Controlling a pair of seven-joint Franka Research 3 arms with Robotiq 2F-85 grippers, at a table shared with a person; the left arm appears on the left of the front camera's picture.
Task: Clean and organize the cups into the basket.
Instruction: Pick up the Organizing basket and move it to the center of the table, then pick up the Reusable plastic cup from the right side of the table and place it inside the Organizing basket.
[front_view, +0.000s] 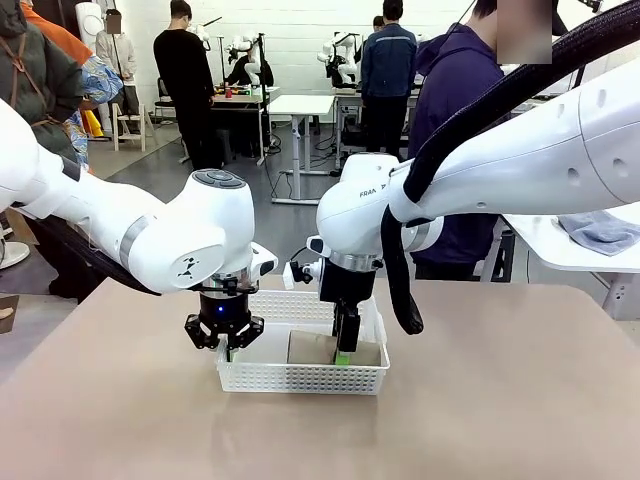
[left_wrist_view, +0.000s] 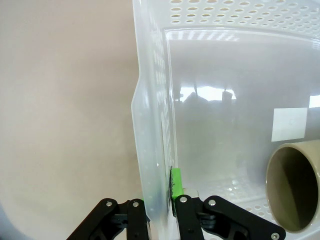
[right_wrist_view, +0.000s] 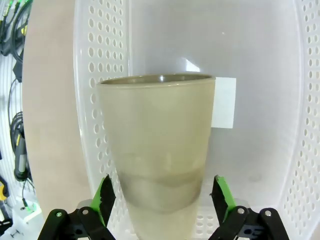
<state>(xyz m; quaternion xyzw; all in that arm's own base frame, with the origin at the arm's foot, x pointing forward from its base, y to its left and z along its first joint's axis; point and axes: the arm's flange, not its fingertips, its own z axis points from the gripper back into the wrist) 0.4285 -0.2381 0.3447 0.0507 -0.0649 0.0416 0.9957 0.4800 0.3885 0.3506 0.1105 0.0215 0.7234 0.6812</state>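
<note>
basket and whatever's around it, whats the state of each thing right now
basket: sitting flat, left wall pinched by the left gripper
tan cup: lying on its side inside the basket, not gripped
left gripper: shut on the basket's wall
right gripper: open, jaws straddling the tan cup's narrow end with gaps on both sides

The picture edge cuts off the tan cup (left_wrist_view: 295, 190); the basket (left_wrist_view: 150, 125) half hides a pad of the left end effector (left_wrist_view: 157, 200).
</note>
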